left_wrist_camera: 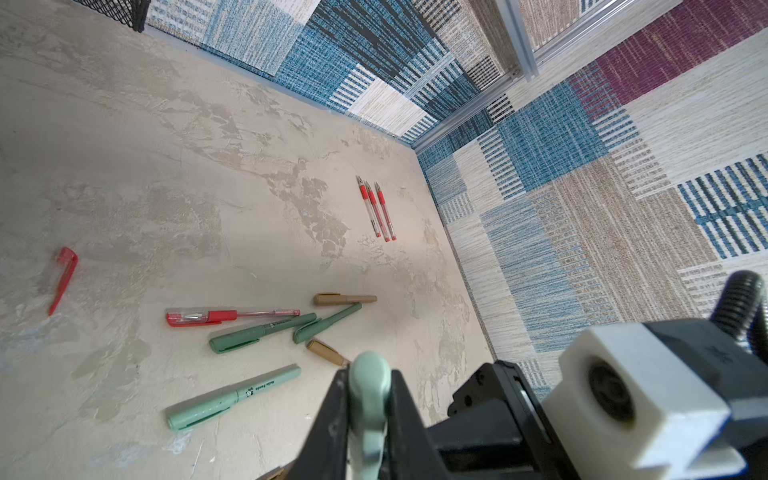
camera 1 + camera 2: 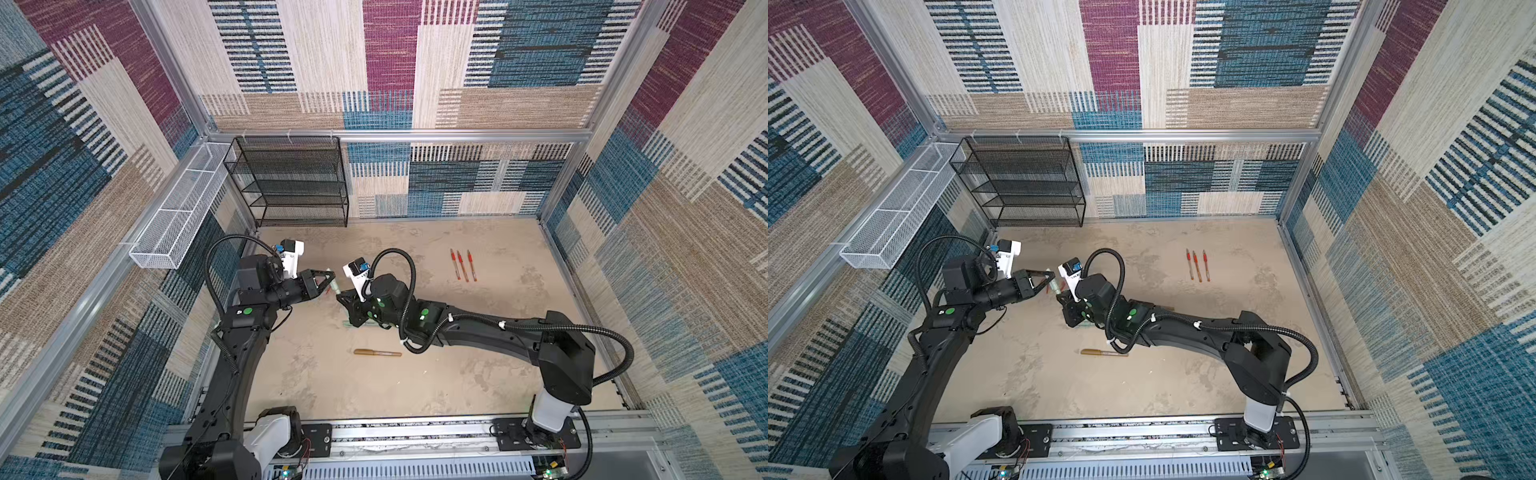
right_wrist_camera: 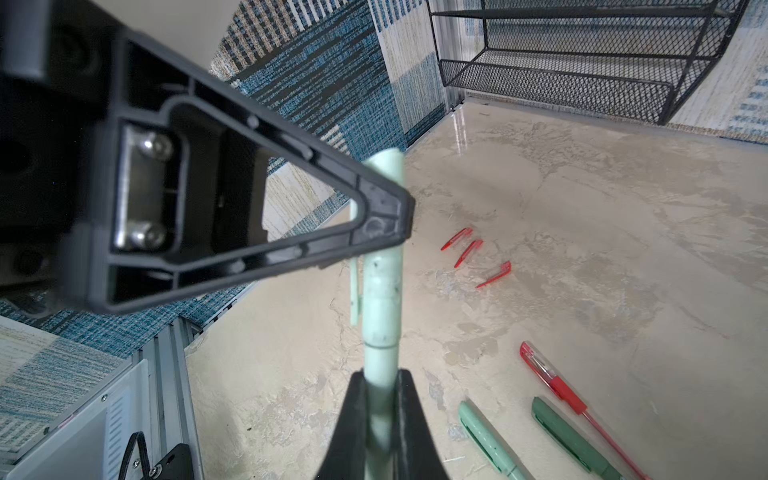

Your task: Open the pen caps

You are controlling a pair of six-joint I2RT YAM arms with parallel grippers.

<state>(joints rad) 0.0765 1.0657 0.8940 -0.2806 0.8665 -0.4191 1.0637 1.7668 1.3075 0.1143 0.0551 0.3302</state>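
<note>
A pale mint pen (image 3: 380,357) is held in the air between both grippers. My left gripper (image 1: 369,374) is slightly open around its mint cap (image 1: 369,386), which still sits on the barrel. My right gripper (image 3: 380,380) is shut on the barrel below the cap (image 3: 382,282). In both top views the grippers (image 2: 330,283) (image 2: 1061,296) meet tip to tip left of the table's middle. Three loose red caps (image 3: 467,252) lie on the table. Capped pens lie below: red (image 1: 232,316), dark green (image 1: 262,332), bronze-gold (image 1: 345,299) and mint (image 1: 232,397).
Three uncapped red pens (image 2: 463,266) lie in a row at the back right. One bronze-gold pen (image 2: 377,353) lies alone nearer the front. A black mesh shelf (image 2: 291,183) stands at the back left, and a white mesh basket (image 2: 178,212) hangs on the left wall.
</note>
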